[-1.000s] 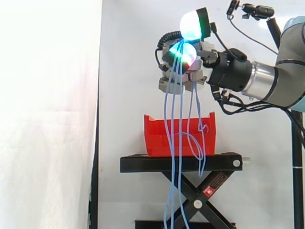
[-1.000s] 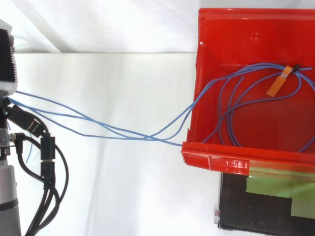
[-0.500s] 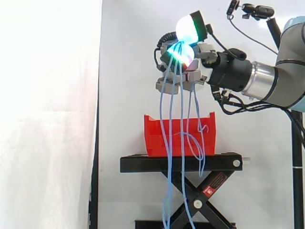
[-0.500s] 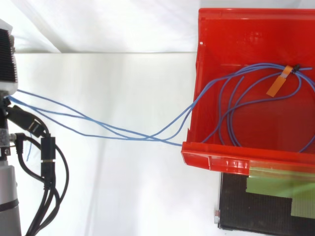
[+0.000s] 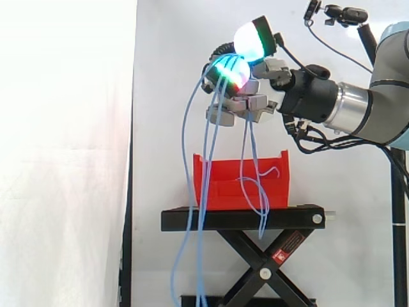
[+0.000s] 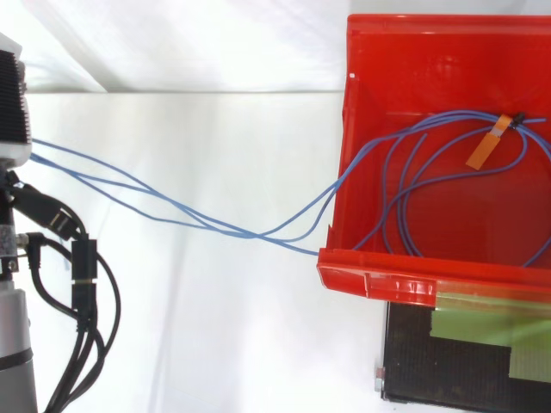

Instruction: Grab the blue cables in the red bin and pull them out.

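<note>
Side view: hand (image 5: 261,101) pinches the blue cables (image 6: 258,234) at twelve o'clock over the red bin (image 5: 220,187); strands hang toward six.

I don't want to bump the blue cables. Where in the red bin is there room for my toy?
Seen from above, the bare strip between the red bin's upper wall and the blue cables. The middle is crowded with loops and an orange tag.

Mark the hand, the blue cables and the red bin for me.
hand (image 5: 252,102): side view, on its curled grey fingers.
cables (image 6: 258,234): top view, where the strands bunch just outside the bin.
bin (image 6: 387,280): top view, on its front lip.
</note>
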`<state>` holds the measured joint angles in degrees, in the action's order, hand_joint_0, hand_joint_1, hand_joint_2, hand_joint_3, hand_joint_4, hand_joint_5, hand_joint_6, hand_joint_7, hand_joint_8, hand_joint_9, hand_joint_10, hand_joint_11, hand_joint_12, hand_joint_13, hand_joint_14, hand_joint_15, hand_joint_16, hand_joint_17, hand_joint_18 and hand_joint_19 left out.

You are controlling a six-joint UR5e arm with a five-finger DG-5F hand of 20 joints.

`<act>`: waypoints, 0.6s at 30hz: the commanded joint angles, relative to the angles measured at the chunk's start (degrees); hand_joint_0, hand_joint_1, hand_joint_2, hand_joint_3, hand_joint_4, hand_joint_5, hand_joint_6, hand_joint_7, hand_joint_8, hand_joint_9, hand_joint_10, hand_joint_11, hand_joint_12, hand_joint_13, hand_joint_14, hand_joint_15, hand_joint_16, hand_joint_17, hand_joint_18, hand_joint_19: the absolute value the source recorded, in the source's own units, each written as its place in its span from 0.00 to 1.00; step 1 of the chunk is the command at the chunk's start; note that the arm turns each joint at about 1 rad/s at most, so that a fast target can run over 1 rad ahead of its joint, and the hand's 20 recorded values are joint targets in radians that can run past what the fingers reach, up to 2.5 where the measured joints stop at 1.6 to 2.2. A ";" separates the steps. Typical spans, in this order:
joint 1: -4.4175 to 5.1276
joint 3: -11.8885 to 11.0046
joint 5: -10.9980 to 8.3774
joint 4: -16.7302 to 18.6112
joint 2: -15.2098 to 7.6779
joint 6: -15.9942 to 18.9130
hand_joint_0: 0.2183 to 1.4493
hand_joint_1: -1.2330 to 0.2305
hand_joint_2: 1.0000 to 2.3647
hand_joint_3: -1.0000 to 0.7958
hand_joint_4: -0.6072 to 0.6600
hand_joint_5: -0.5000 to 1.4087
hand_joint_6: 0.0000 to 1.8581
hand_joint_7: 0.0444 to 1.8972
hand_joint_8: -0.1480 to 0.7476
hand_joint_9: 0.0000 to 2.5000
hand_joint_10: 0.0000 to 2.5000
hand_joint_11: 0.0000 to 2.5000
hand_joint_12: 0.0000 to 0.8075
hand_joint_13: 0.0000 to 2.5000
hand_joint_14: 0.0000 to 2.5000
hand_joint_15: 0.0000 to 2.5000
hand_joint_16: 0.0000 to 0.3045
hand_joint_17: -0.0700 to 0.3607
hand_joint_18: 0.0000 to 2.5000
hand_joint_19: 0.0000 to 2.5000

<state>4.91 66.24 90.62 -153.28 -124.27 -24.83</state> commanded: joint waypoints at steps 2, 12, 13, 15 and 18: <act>0.01 -0.06 0.00 0.00 -0.01 0.00 0.51 0.16 0.00 0.00 0.64 0.85 0.01 0.36 0.21 0.62 0.02 0.69 0.45 0.69 0.00 0.70 0.15 0.40 0.45 0.46; 0.01 0.03 0.00 0.00 -0.01 0.00 0.51 0.16 0.00 0.00 0.64 0.84 0.01 0.37 0.19 0.61 0.02 0.70 0.47 0.69 0.00 0.70 0.15 0.40 0.45 0.47; 0.01 0.03 0.00 0.09 -0.01 0.00 0.51 0.16 0.00 0.00 0.64 0.84 0.01 0.37 0.18 0.61 0.02 0.71 0.45 0.69 0.00 0.70 0.15 0.40 0.44 0.47; 0.01 0.03 0.00 0.09 -0.01 0.00 0.51 0.16 0.00 0.00 0.63 0.83 0.01 0.37 0.19 0.61 0.02 0.71 0.46 0.68 0.00 0.69 0.15 0.40 0.44 0.47; 0.01 0.03 0.00 0.09 -0.01 0.00 0.51 0.16 0.00 0.00 0.63 0.82 0.01 0.37 0.19 0.61 0.02 0.71 0.47 0.68 0.00 0.69 0.15 0.40 0.44 0.47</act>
<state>4.92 66.25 90.61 -153.21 -124.28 -24.83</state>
